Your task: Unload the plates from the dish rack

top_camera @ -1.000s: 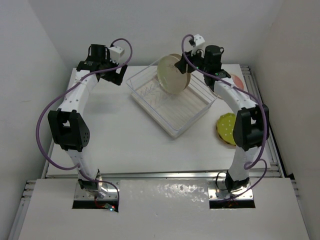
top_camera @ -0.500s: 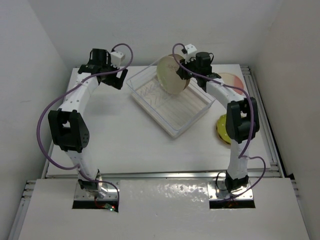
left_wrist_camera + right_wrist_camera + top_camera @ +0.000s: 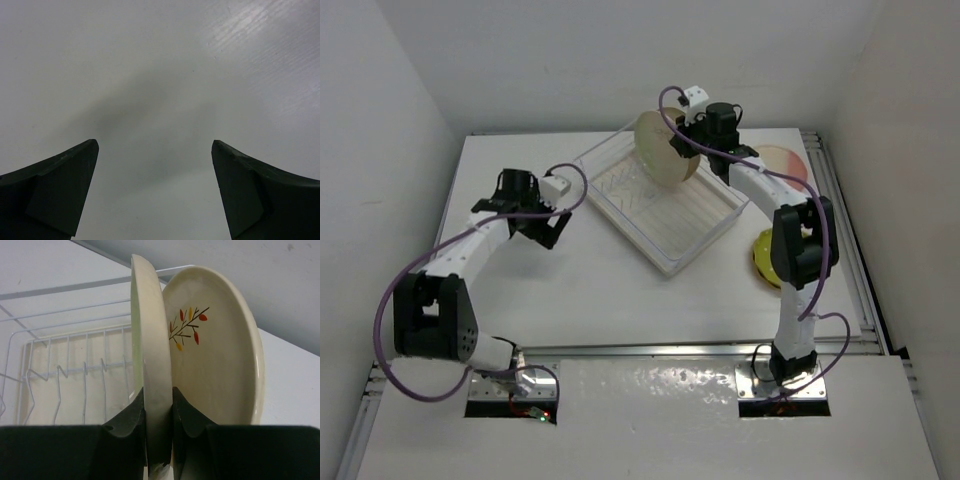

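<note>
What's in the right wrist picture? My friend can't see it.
The gripper pinches the rim of a cream plate standing edge-on. A second plate with a painted twig stands beside it, and the wire rack is at left.

No writing, label, brand or number can be read on anything here.

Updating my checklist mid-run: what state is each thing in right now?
left hand: open, above the table.
right hand: closed on the near plate's rim.
near plate: upright in the dish rack, gripped.
sprig plate: upright behind it, free.
pink plate: flat on the table.
yellow plate: flat on the table.
</note>
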Controlling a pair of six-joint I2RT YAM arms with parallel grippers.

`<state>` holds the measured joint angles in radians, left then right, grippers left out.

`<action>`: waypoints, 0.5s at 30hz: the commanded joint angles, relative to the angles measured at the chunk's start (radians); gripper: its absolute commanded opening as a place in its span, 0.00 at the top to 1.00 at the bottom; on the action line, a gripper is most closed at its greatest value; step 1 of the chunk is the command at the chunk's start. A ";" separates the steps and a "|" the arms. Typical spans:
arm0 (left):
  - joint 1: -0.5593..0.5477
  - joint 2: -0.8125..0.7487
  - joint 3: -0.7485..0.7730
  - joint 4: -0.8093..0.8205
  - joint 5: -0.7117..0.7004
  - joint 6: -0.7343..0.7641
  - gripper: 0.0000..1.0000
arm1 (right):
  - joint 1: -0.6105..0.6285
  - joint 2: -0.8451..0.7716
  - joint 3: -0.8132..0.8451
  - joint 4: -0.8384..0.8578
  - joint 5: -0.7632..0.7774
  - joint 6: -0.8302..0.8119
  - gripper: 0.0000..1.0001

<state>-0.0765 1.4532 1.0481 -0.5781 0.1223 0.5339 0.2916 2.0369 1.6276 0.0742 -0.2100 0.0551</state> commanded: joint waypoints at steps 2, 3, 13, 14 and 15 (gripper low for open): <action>0.011 -0.145 -0.128 0.231 0.011 -0.018 0.06 | 0.006 -0.144 0.064 0.283 0.064 0.075 1.00; 0.011 -0.160 -0.155 0.254 0.007 -0.058 0.06 | 0.007 -0.158 0.067 0.303 0.067 0.087 1.00; 0.011 -0.287 -0.247 0.400 -0.003 -0.157 0.05 | -0.101 -0.199 0.107 0.545 0.118 0.506 1.00; 0.011 -0.289 -0.252 0.400 0.000 -0.155 0.05 | -0.124 -0.199 0.091 0.579 0.130 0.635 1.00; 0.011 -0.290 -0.250 0.396 0.007 -0.158 0.05 | -0.178 -0.199 0.048 0.651 0.167 0.702 1.00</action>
<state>-0.0765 1.1908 0.8078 -0.2527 0.1135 0.4007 0.2268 1.9354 1.6619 0.3489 -0.1326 0.4553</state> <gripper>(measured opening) 0.949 0.178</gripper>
